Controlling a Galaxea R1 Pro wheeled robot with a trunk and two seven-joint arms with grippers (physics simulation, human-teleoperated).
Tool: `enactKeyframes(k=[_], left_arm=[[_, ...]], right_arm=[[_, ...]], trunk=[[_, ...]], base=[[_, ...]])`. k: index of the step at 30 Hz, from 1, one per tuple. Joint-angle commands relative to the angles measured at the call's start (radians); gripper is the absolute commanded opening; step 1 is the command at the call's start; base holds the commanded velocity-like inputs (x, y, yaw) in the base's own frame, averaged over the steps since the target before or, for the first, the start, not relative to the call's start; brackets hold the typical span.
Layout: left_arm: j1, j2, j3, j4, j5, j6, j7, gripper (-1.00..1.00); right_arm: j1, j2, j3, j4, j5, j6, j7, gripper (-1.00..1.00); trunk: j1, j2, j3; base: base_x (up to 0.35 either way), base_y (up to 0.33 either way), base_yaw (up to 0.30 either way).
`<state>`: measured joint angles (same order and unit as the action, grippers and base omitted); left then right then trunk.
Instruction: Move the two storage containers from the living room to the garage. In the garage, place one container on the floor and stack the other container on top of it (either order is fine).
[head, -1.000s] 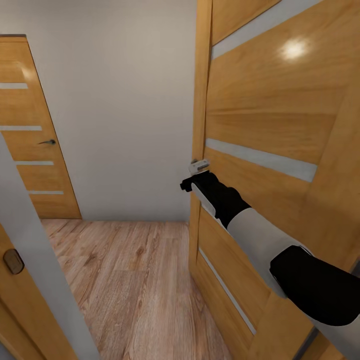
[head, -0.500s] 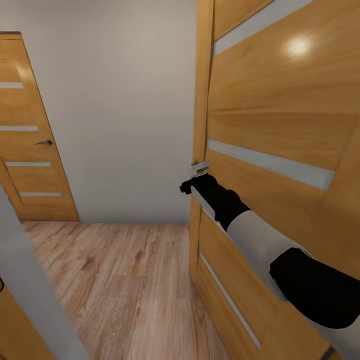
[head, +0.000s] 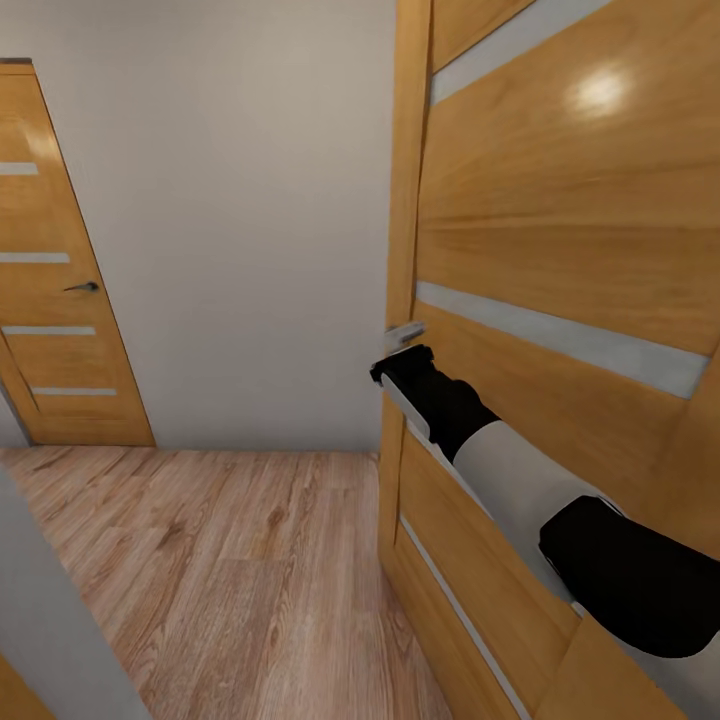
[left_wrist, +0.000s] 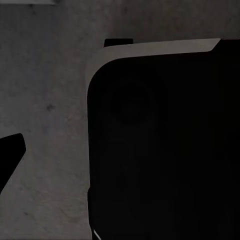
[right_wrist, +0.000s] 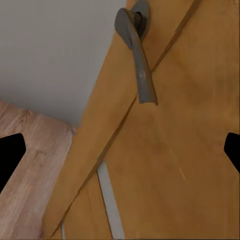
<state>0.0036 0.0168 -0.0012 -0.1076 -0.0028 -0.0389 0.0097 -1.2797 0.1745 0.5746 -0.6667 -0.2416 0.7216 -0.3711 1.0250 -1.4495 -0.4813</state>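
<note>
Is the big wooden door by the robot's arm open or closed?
Open. The door stands swung out from its frame, its free edge facing the hallway, with wood floor visible past it.

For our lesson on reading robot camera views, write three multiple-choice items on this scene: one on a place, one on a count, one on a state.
1. Where is the right end effector?
A. At the near door's edge, by its handle
B. On the wood-plank floor
C. At the far door

2. How many honey-wood doors show in the head view?
A. One
B. Two
C. Four

3. How does the near door stand?
A. Shut flush in the wall
B. Lying flat
C. Swung open, its broad face towards the camera

Answers:
1 A, the black arm tip sits just below the grey lever.
2 B, one near on the right, one far on the left.
3 C, its broad face is towards us, with the white wall visible past it.
</note>
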Motion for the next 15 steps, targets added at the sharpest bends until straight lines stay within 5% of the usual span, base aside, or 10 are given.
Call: enactKeyframes(k=[1, 6, 12, 15], left_arm=[[0.000, 0.000, 0.000, -0.001, 0.000, -0.002, 0.001, 1.00], [0.001, 0.000, 0.000, -0.003, 0.000, -0.002, 0.001, 1.00], [0.000, -0.001, 0.000, -0.011, 0.000, -0.002, 0.001, 1.00], [0.000, -0.001, 0.000, -0.012, 0.001, -0.002, 0.001, 1.00]], right_arm=[[-0.001, 0.000, 0.004, 0.002, -0.008, 0.003, -0.025, 1.00], [-0.001, 0.000, 0.004, 0.073, -0.001, 0.008, -0.148, 1.00], [-0.001, 0.000, 0.005, 0.104, 0.004, 0.010, -0.162, 1.00], [-0.001, 0.000, 0.005, 0.130, 0.042, 0.010, -0.164, 1.00]], trunk=[[0.000, -0.001, -0.001], [0.000, -0.001, -0.001], [0.000, -0.001, -0.001], [0.000, -0.001, -0.001]], base=[[0.001, 0.000, 0.000], [0.000, 0.000, 0.000], [0.000, 0.000, 0.000], [0.000, 0.000, 0.000]])
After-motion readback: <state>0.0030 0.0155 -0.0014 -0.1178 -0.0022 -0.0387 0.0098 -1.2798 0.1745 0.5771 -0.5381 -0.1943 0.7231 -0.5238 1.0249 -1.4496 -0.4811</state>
